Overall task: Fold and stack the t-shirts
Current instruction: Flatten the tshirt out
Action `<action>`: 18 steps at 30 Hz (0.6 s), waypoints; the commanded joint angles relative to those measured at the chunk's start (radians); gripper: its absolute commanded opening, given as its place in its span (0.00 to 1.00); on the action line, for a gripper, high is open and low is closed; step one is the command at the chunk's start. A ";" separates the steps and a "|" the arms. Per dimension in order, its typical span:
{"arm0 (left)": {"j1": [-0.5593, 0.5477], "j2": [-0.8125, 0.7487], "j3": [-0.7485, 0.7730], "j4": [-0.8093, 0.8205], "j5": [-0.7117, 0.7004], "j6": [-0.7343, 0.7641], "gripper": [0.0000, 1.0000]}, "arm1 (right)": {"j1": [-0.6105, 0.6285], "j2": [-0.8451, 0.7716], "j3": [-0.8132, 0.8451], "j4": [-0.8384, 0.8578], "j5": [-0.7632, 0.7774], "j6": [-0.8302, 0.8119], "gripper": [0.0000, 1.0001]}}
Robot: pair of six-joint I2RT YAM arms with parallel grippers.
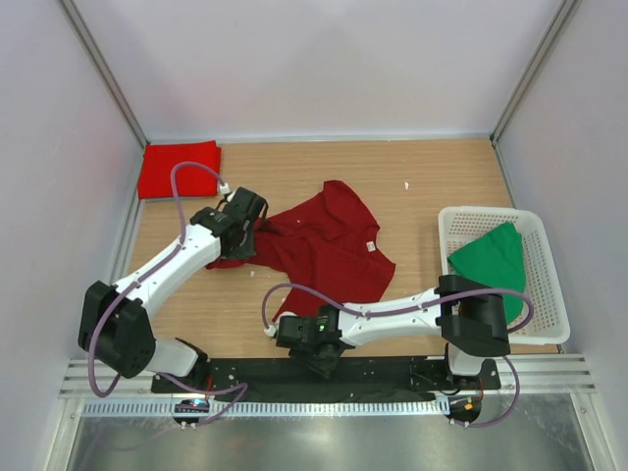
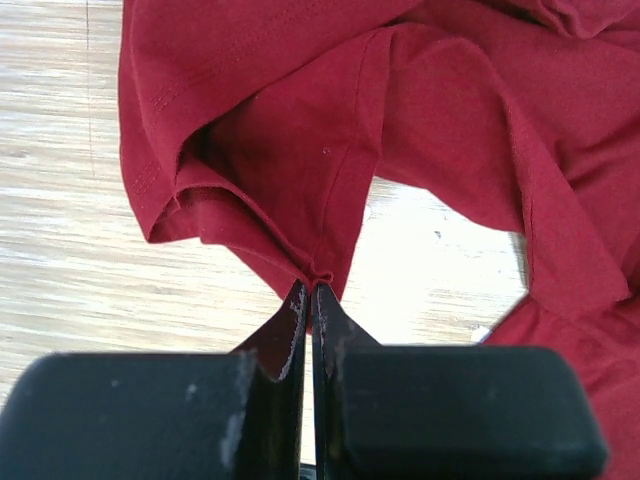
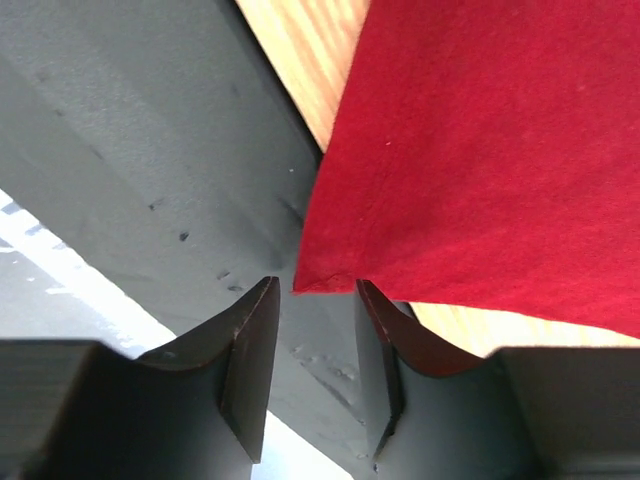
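Maroon cloth t-shirt (image 1: 329,240): left jaws shut on a thin fold by the sleeve, right jaws half open astride its hem corner, liable to miss so slight a bite.

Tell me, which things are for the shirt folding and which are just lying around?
For the job: dark red shirt, folded bright red shirt, green shirt, white basket.
Just lying about: little white scrap.
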 commanded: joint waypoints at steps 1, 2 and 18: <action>0.005 -0.041 -0.002 -0.012 -0.016 -0.014 0.00 | 0.006 0.012 0.012 0.005 0.060 -0.015 0.40; 0.005 -0.043 -0.002 -0.013 -0.016 -0.014 0.00 | 0.008 0.018 0.011 0.004 0.068 -0.016 0.40; 0.037 -0.081 0.086 -0.070 -0.005 -0.034 0.00 | -0.072 -0.164 -0.009 -0.007 0.304 0.134 0.01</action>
